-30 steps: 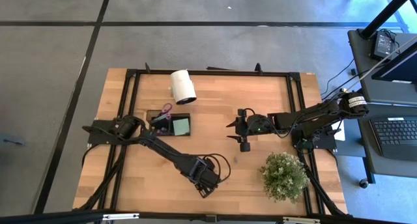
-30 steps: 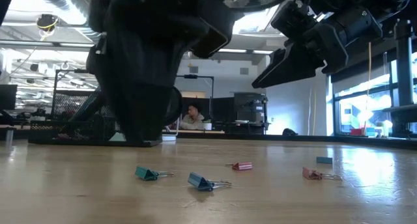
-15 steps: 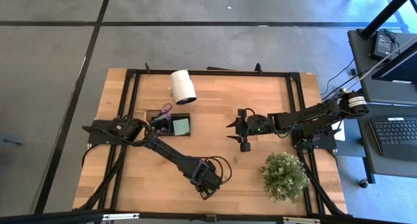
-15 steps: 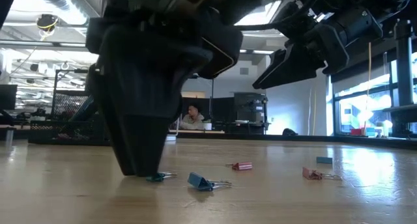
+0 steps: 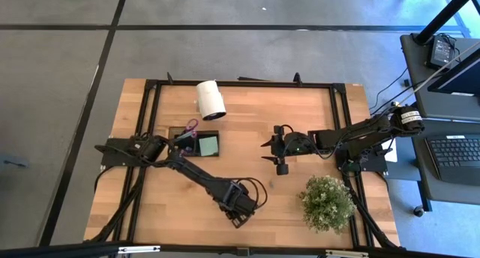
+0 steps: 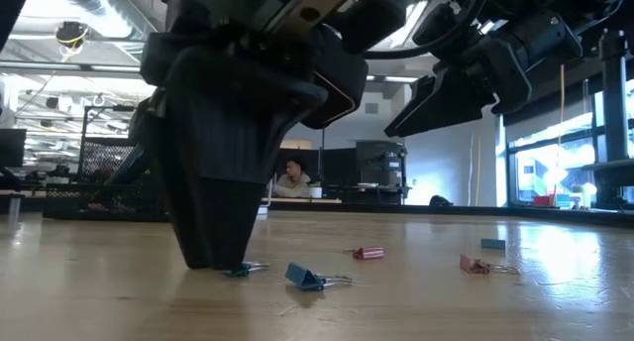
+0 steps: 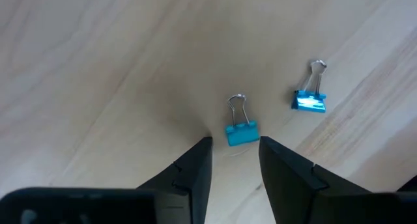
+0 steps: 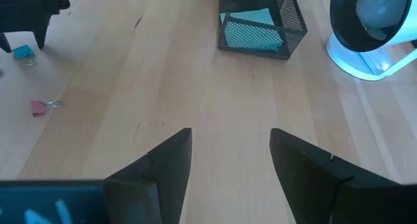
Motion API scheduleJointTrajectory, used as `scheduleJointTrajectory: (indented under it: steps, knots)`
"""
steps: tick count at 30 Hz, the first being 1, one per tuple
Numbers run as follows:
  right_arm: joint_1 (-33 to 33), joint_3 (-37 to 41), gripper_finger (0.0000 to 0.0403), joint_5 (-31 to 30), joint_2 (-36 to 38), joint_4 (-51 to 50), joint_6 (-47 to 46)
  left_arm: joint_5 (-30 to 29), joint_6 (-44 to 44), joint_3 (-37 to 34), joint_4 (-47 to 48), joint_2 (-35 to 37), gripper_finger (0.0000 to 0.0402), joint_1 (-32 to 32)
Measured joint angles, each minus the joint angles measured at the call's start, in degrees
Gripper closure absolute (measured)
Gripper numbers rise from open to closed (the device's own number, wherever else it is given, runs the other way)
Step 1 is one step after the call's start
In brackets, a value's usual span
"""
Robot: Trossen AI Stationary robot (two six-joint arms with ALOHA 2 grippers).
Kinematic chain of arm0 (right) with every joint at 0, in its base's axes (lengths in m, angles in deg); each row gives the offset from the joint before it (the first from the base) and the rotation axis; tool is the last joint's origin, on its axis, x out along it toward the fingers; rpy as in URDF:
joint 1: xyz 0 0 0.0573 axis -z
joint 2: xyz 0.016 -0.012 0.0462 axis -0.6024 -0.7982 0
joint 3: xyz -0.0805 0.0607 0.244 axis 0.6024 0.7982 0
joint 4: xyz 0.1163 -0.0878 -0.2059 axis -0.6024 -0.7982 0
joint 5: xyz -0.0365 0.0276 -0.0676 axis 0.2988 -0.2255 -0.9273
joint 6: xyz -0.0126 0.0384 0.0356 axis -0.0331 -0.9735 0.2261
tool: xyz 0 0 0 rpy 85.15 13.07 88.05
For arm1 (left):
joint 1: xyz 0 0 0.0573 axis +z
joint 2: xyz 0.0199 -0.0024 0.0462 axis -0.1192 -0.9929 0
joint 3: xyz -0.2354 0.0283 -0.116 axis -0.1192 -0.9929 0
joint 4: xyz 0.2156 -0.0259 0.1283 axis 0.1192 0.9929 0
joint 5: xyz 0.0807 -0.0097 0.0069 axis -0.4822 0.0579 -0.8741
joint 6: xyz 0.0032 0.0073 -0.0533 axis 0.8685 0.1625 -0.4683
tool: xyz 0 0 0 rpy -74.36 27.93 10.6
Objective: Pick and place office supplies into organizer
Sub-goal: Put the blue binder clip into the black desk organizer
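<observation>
Wood table [image 5: 300,108]: organizer [image 8: 260,22] w/ green sticky-note pad [image 8: 248,17] inside.

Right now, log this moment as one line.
left gripper: open, down at blue clip | right gripper: open, waiting mid-table | organizer: not reached

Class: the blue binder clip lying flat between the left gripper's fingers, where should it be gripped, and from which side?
Grip the clip across its blue body, coming straight down from above. It lies flat on the table, wire loops pointing away from the left gripper, whose open fingers already straddle the body's two sides.
</observation>
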Motion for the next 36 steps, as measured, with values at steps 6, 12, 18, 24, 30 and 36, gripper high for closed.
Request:
scheduleJointTrajectory:
  steps: [6,12,18,24,30,36]
  knots:
    - [0.0,0.0,0.0193,0.0,0.0,0.0,0.0,-0.2,-2.8,0.0,0.1,0.0,0.0295,0.7]
    - [0.0,0.0,0.0193,0.0,0.0,0.0,0.0,0.0,-3.0,0.0,0.4,-0.6,0.0321,1.3]
    - [0.0,0.0,0.0193,0.0,0.0,0.0,0.0,4.2,-2.5,0.0,0.8,-1.9,0.0334,2.6]
    - [0.0,0.0,0.0193,0.0,0.0,-0.5,0.0,4.3,0.5,0.1,3.1,-1.6,0.0335,3.5]
    - [0.0,0.0,0.0193,0.0,0.0,-0.7,0.0,2.1,5.8,0.0,6.9,-1.6,0.0336,3.8]
    - [0.0,0.0,0.0193,0.0,0.0,-0.7,0.0,1.0,13.7,0.0,8.6,-1.5,0.0336,3.5]
